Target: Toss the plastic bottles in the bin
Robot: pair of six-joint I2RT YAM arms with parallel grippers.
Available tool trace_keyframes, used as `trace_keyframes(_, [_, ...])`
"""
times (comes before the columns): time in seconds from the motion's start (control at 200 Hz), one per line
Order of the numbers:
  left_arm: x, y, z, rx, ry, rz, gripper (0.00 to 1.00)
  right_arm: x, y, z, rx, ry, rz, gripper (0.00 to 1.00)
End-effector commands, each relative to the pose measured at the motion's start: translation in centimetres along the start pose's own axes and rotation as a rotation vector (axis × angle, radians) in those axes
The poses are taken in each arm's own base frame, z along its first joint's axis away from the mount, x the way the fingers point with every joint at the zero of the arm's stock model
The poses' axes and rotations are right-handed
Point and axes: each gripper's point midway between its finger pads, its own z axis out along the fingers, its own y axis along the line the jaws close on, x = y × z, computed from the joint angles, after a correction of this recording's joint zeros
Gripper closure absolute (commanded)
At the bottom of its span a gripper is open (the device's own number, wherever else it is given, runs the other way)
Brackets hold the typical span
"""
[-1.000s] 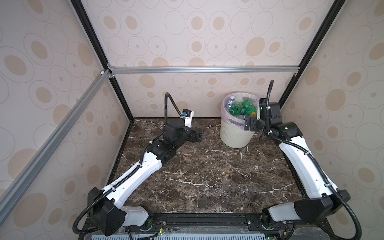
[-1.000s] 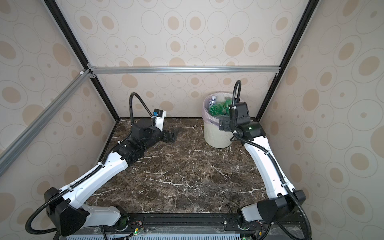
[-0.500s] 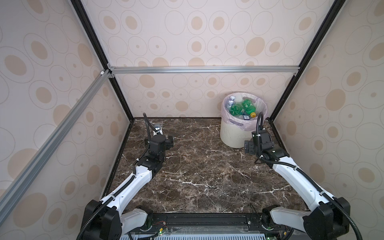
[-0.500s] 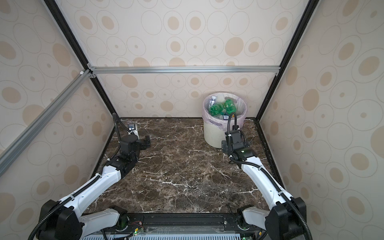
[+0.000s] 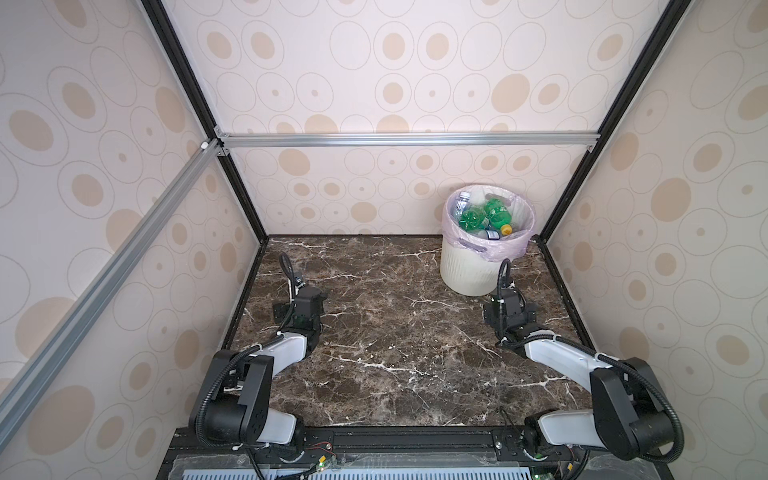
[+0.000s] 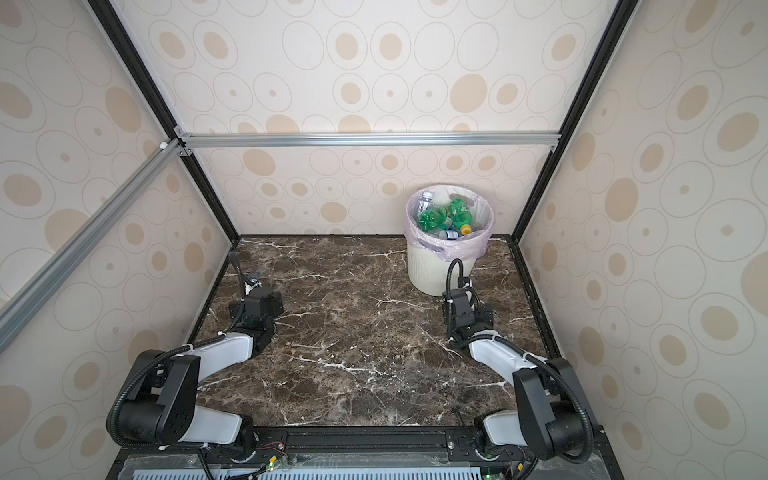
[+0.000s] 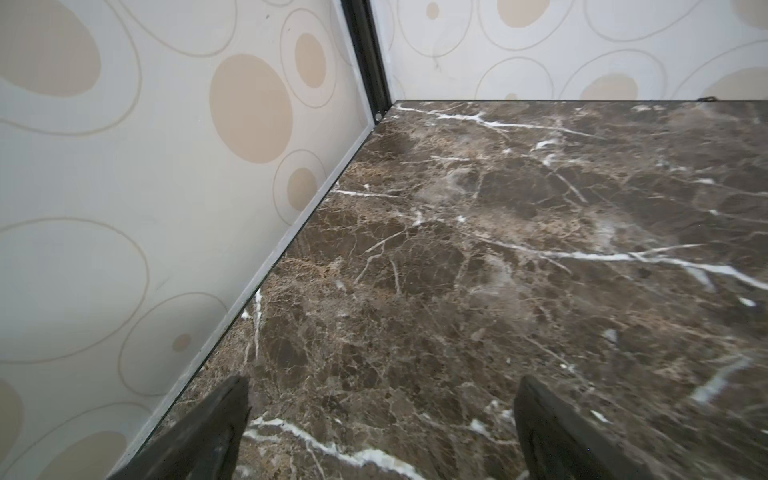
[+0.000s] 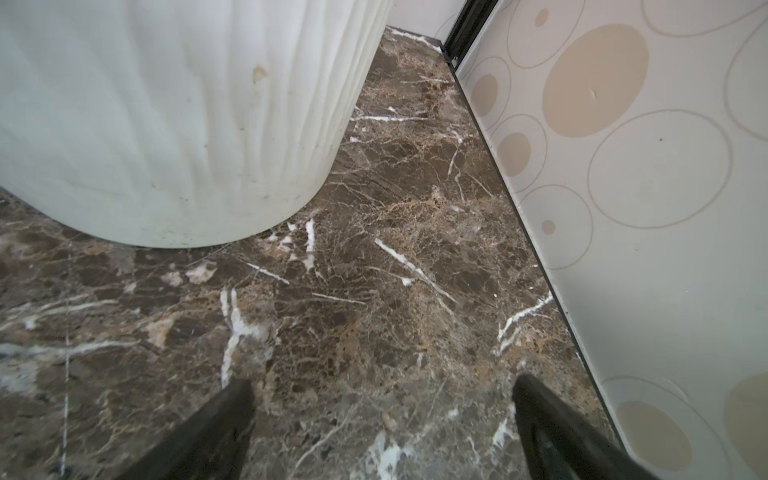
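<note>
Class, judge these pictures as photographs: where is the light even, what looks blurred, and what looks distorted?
In both top views, even light, the bin sharp and barely shadowed; left wrist view, left gripper blurred; right wrist view, right gripper blurred, the bin's ribs soft and warped close up.

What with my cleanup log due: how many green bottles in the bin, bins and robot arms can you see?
Green bottles: 2
Bin: 1
Robot arms: 2
Total: 5
</note>
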Motion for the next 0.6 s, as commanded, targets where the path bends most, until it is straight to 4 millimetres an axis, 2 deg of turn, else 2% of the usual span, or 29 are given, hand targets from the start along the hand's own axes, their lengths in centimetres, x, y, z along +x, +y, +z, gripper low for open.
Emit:
trace_keyframes(0.0, [-1.7, 0.9, 0.2, -0.006, -0.120, -0.058, 0.01, -2.5, 0.1, 0.3, 0.010, -0.138, 0.076, 0.00])
trace_keyframes(0.105, [-1.5, 0.3, 0.3, 0.100, -0.184, -0.143, 0.01, -2.4, 0.7, 0.9, 0.003, -0.186, 0.057, 0.00])
trace_keyframes(0.195, [-2.2, -1.2, 0.1, 0.190, -0.235, -0.106, 0.01, -2.6, 1.0, 1.0, -0.003, -0.197, 0.031, 0.00])
trace_keyframes(0.27, [-2.1, -1.0, -0.8, 0.214, -0.304, -0.119, 0.01, -2.9, 1.2, 0.9, -0.014, -0.235, 0.019, 0.00])
trace_keyframes(0.305, [-1.8, -1.6, -1.3, 0.263, -0.310, -0.108, 0.01, -3.0, 1.3, 0.8, -0.026, -0.247, 0.023, 0.00])
trace_keyframes(0.37, [-1.2, -1.6, -2.1, 0.289, -0.353, -0.108, 0.01, -3.2, 1.2, 0.4, -0.034, -0.281, 0.051, 0.00])
trace_keyframes(0.405, [-1.5, -1.2, -2.8, 0.286, -0.400, -0.119, 0.01, -3.0, 1.2, 0.3, -0.036, -0.301, 0.057, 0.00])
trace_keyframes(0.455, [-1.0, -1.4, -2.3, 0.289, -0.353, -0.113, 0.01, -2.6, 0.9, 0.2, -0.024, -0.334, 0.078, 0.00])
trace_keyframes(0.595, [-1.4, -1.3, -2.3, 0.278, -0.373, -0.114, 0.01, -2.5, 0.0, 0.1, 0.023, -0.394, 0.114, 0.00])
